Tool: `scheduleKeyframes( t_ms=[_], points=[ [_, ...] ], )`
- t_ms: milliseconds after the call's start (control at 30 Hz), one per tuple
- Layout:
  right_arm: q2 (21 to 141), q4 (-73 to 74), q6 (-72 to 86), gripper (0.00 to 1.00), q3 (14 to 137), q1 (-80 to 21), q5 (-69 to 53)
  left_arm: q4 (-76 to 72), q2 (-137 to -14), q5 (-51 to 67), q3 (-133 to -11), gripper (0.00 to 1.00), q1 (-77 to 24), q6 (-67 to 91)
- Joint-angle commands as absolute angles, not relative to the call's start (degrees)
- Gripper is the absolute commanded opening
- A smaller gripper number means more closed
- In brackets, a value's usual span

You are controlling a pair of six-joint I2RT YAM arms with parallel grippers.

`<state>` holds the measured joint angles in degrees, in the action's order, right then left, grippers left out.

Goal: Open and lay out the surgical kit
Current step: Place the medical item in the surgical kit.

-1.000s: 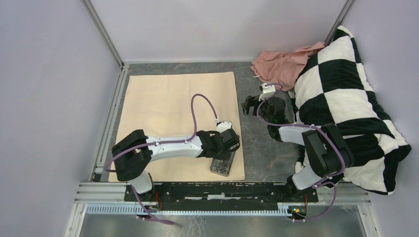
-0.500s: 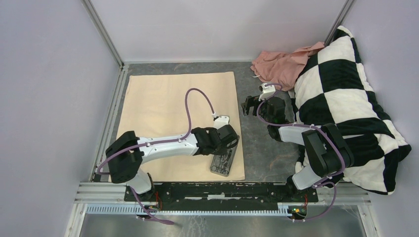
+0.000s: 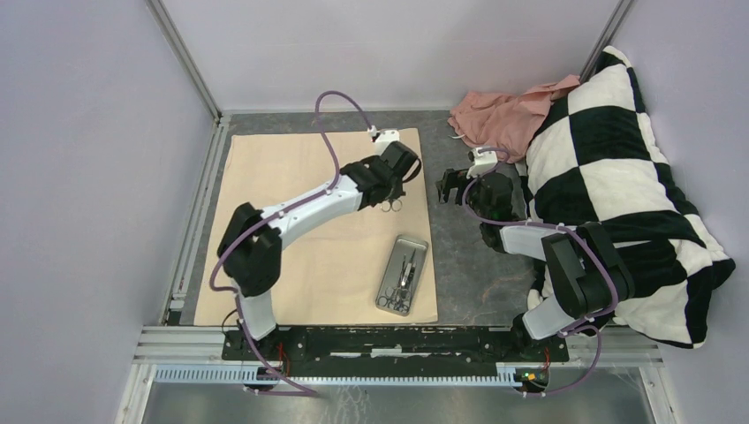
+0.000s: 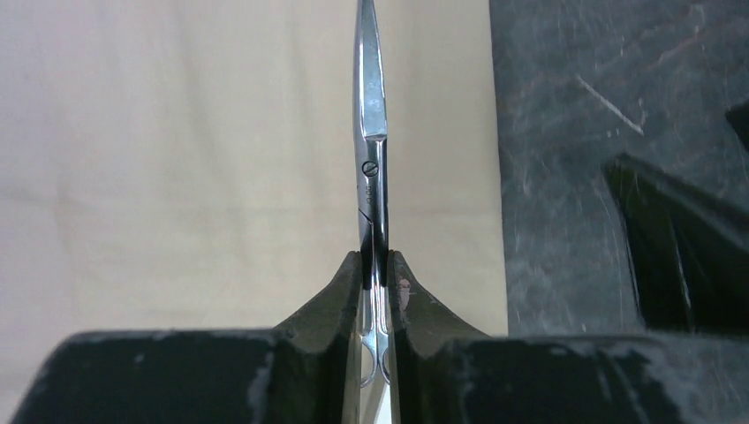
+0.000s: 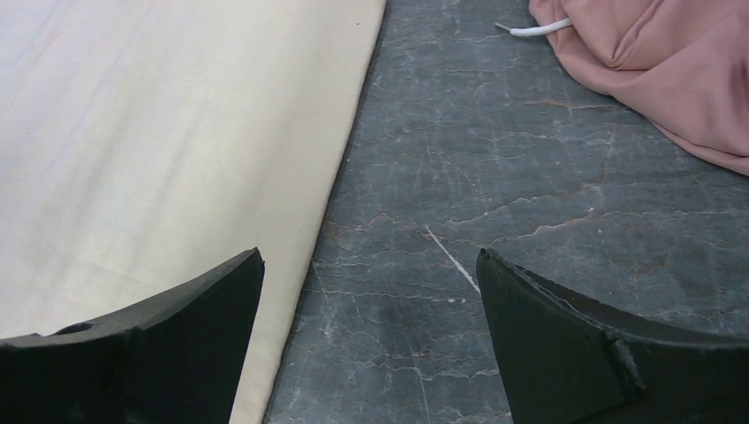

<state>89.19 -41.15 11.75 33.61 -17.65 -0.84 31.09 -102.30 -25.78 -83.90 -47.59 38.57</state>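
Observation:
The beige cloth wrap (image 3: 300,177) lies spread flat on the table. The small steel tray (image 3: 415,247) sits at its near right corner with several silver instruments (image 3: 402,278) inside. My left gripper (image 3: 393,190) is over the cloth's far right part, shut on a pair of silver scissors (image 3: 389,206). In the left wrist view the scissors (image 4: 371,132) show their flat face between the fingers (image 4: 340,291), blades pointing away over the cloth (image 4: 177,132). My right gripper (image 3: 450,187) is open and empty over the dark table beside the cloth's right edge (image 5: 336,177).
A crumpled pink cloth (image 3: 499,115) lies at the back right, also in the right wrist view (image 5: 654,71). A large black-and-white checkered pillow (image 3: 618,177) fills the right side. Walls and metal rails close in the table. The right gripper's finger shows at the left wrist view's right (image 4: 680,247).
My left arm has swung from the tray at the cloth's near right corner to the far right part of the cloth, carrying the scissors. The tray is now uncovered. The right arm barely moved.

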Motion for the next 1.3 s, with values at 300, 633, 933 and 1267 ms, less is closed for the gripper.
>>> scheduleKeyframes(
  t_ms=[300, 633, 933, 1267],
  points=[
    [88.9, -42.6, 13.0, 0.98, 34.4, -14.8, 0.2, 31.7, -128.1, -32.2, -113.6, 0.02, -44.1, 25.0],
    [91.0, -42.3, 14.3, 0.98, 35.9, -12.5, -3.2, 31.5, -137.6, -29.6, -122.0, 0.02, -42.4, 23.0],
    [91.9, -42.4, 15.4, 0.98, 36.2, -11.6, -4.4, 32.1, -140.1, -28.7, -123.3, 0.02, -42.0, 25.9],
    [92.6, -42.6, 15.9, 0.98, 36.6, -11.6, -5.2, 32.6, -141.6, -28.2, -124.5, 0.02, -41.8, 28.7]
  ],
)
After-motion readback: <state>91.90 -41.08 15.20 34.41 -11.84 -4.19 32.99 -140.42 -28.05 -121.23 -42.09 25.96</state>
